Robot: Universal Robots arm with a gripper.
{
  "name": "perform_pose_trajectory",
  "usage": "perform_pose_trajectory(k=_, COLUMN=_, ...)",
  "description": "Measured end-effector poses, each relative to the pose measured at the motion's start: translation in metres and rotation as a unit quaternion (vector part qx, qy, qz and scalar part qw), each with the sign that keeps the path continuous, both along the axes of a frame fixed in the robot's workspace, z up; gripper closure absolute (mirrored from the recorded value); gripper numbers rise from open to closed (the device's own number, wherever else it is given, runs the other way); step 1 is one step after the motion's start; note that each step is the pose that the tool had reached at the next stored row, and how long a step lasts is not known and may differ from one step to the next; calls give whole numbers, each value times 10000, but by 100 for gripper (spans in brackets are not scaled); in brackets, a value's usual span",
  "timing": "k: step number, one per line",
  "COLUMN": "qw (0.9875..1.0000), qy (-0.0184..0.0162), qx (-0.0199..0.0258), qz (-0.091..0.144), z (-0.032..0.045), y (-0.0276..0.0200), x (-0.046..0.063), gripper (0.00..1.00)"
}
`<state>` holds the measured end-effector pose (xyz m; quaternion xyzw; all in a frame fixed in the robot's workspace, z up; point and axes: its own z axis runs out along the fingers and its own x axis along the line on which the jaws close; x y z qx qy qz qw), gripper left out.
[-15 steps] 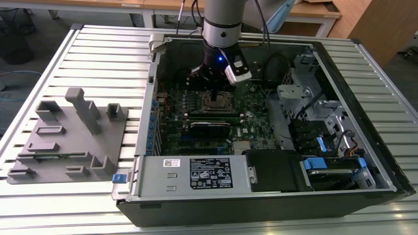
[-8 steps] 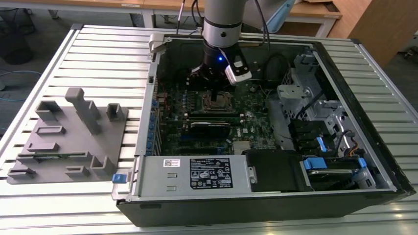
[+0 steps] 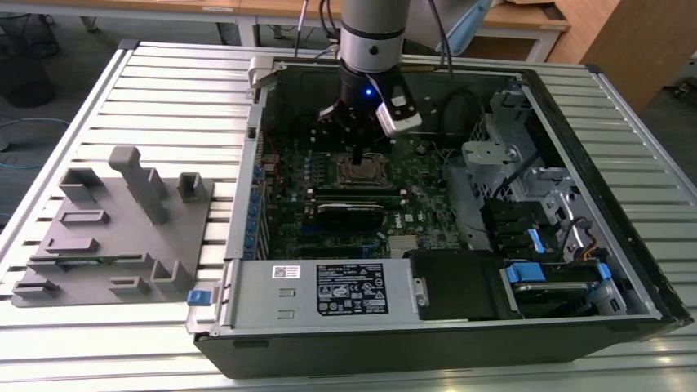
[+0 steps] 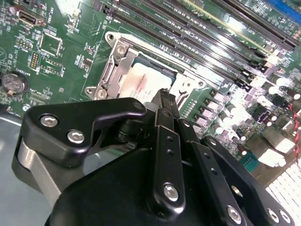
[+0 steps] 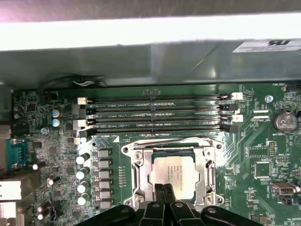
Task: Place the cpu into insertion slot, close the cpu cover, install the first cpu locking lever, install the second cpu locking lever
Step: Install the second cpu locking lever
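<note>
**Closed fingertips standing on the near rim of the loaded socket**

Exterior view: the gripper (image 3: 360, 155) reaches straight down into the open computer case (image 3: 610, 318), its tip just above the insertion slot (image 3: 361, 172) in the middle of the green motherboard (image 3: 425, 220). The slot lies directly under the tip, not off to either side of this view. A grey fixture tray (image 3: 104, 237) sits well apart on the slatted table (image 3: 65, 343), on the exterior view's left.

Second wrist view: the gripper (image 4: 162, 96) has its two black fingers (image 4: 165, 136) pressed together, with nothing pinched between them. Just beyond the tip lies the cpu (image 4: 143, 84), flat in the insertion slot (image 4: 117, 66), pale top upward. The silvery cpu cover (image 4: 186, 89) frames it and looks to be lying down around the chip, though whether it is fully seated I cannot tell.

First wrist view: the gripper (image 5: 164, 188) meets the socket at the middle of the edge nearest the arm. The cpu (image 5: 175, 174) and the cpu cover (image 5: 141, 174) extend away from the tip toward the long memory slots (image 5: 155, 115), which run crosswise to the fingers. Whether the locking levers are latched is not clear.
</note>
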<state>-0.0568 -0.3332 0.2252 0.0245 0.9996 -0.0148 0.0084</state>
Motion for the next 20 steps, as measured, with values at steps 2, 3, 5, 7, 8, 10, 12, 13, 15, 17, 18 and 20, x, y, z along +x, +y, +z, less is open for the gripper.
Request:
perform_pose_trajectory(k=2, qw=10000, qy=-1, qx=1, qz=0, z=6, y=0, x=0, gripper=89)
perform_pose_trajectory(k=3, qw=10000, qy=-1, qx=2, qz=0, z=6, y=0, x=0, gripper=89)
perform_pose_trajectory(k=5, qw=10000, qy=-1, qx=1, qz=0, z=7, y=0, x=0, gripper=89)
perform_pose_trajectory(k=7, qw=10000, qy=0, qx=1, qz=0, z=8, y=0, x=0, gripper=89)
perform_pose_trajectory(k=8, qw=10000, qy=0, qx=0, qz=1, z=8, y=0, x=3, gripper=89)
perform_pose_trajectory(k=10, qw=10000, qy=0, qx=-1, qz=0, z=9, y=0, x=16, gripper=89)
perform_pose_trajectory(k=12, qw=10000, qy=0, qx=0, qz=0, z=8, y=0, x=36, gripper=89)
perform_pose_trajectory(k=13, qw=10000, qy=0, qx=0, qz=0, z=8, y=0, x=46, gripper=89)
perform_pose_trajectory(k=15, qw=10000, qy=0, qx=1, qz=0, z=8, y=0, x=63, gripper=89)
perform_pose_trajectory(k=17, qw=10000, qy=0, qx=1, qz=0, z=8, y=0, x=78, gripper=89)
perform_pose_trajectory(k=18, qw=10000, qy=0, qx=0, qz=0, z=8, y=0, x=86, gripper=89)
perform_pose_trajectory(k=20, qw=10000, qy=0, qx=0, qz=0, z=8, y=0, x=103, gripper=89)
